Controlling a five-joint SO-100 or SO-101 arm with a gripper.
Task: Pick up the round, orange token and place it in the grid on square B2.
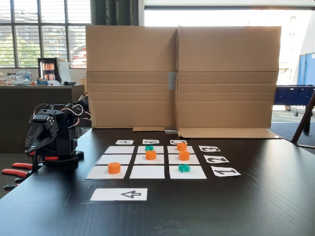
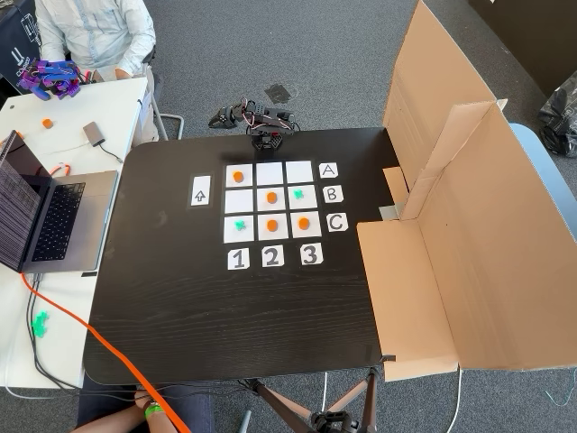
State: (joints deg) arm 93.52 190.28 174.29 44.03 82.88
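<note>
Four orange tokens sit on the grid (image 2: 270, 166), one token (image 2: 271, 198) already mid-frame on square B2 (image 2: 262, 204), and my folded gripper (image 1: 35, 142), jaw state unclear, might grab the wrong one.

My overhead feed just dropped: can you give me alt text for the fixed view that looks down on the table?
A black table holds a 3x3 white grid with four orange tokens and two green crosses; one token sits on the centre square. The arm rests folded at the table's far edge, with a laptop at left and cardboard at right.
</note>
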